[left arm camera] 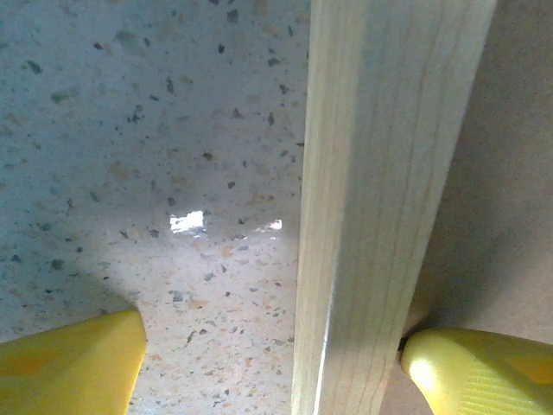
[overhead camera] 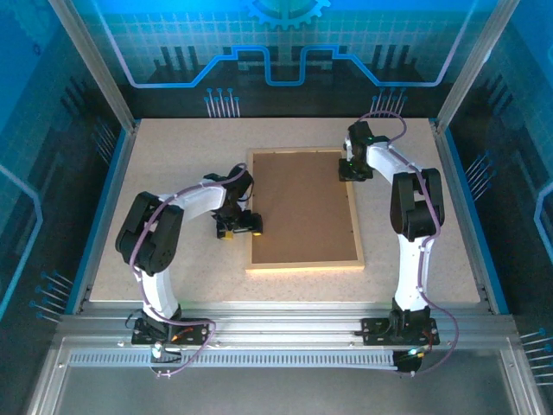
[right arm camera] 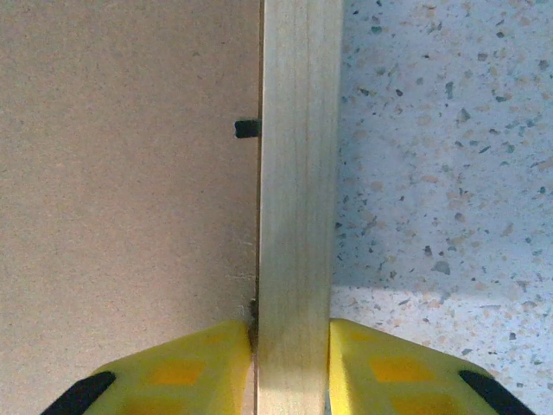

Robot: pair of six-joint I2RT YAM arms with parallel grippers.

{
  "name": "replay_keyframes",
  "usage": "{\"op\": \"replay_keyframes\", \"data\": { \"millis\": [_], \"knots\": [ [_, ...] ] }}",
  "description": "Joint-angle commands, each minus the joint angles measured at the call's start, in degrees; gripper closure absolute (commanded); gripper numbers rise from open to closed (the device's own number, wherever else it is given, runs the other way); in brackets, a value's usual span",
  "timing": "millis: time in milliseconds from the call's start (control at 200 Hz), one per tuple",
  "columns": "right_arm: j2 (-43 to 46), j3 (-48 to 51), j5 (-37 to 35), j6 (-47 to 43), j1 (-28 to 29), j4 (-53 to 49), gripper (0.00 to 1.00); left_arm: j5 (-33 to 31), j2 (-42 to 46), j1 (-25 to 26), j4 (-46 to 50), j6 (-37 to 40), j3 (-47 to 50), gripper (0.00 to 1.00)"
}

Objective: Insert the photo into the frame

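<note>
The frame (overhead camera: 302, 264) of light wooden rails lies flat on the table, its opening covered by a brown backing board (overhead camera: 302, 207). The photo is hidden. My left gripper (overhead camera: 240, 225) stands open astride the frame's left rail (left arm camera: 371, 216). Its left finger (left arm camera: 69, 363) sits well off the rail over the table, and its right finger (left arm camera: 479, 372) is on the backing board (left arm camera: 510, 216) side. My right gripper (overhead camera: 352, 169) is shut on the right rail (right arm camera: 294, 216) near the far corner, both yellow pads (right arm camera: 190, 363) pressed against the wood.
The speckled table (overhead camera: 173, 156) has free room left, right and in front of the frame. A small black retaining tab (right arm camera: 247, 129) sits at the board's edge by the rail. Blue table edging (overhead camera: 471, 207) and enclosure posts (overhead camera: 91, 60) bound the area.
</note>
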State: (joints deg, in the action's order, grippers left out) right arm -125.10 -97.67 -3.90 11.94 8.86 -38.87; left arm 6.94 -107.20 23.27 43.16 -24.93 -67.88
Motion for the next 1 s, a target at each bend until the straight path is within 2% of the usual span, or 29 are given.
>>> {"op": "replay_keyframes", "data": {
  "millis": [0,160,395,455,475,535,660,725,996],
  "knots": [
    [0.3,1.7,3.7,-0.2,1.3,-3.0,0.68,0.6,-4.3,3.6,-3.9,1.5,1.7,0.14],
    [1.1,1.4,3.1,-0.2,0.5,-3.5,0.66,-1.0,2.9,0.6,-2.1,2.9,-0.9,0.13],
    [6.5,3.8,2.7,-0.4,-0.6,-2.6,0.43,-0.3,8.4,-5.0,-8.7,1.7,0.2,0.09],
    [8.4,5.7,2.5,-0.8,-0.7,-2.3,0.37,0.7,8.7,-6.2,-11.8,0.3,1.5,0.05],
    [9.0,6.3,2.5,-0.8,-0.7,-2.3,0.35,1.0,8.7,-6.5,-12.8,-0.2,1.9,0.01],
    [10.6,8.8,2.2,-1.1,-0.9,-2.1,0.32,1.9,7.7,-6.9,-14.7,-1.0,2.3,0.01],
    [13.9,14.3,1.4,-0.7,-1.3,-1.8,0.30,5.8,4.8,-6.7,-19.7,-3.4,2.5,0.01],
    [15.5,17.4,3.2,0.2,-1.4,-1.2,0.30,7.2,3.5,-6.6,-21.9,-4.7,2.7,0.01],
    [24.4,32.8,10.1,3.9,-0.7,4.6,0.30,7.5,-0.9,-4.7,-27.2,-5.6,0.2,0.01]
  ]
}}
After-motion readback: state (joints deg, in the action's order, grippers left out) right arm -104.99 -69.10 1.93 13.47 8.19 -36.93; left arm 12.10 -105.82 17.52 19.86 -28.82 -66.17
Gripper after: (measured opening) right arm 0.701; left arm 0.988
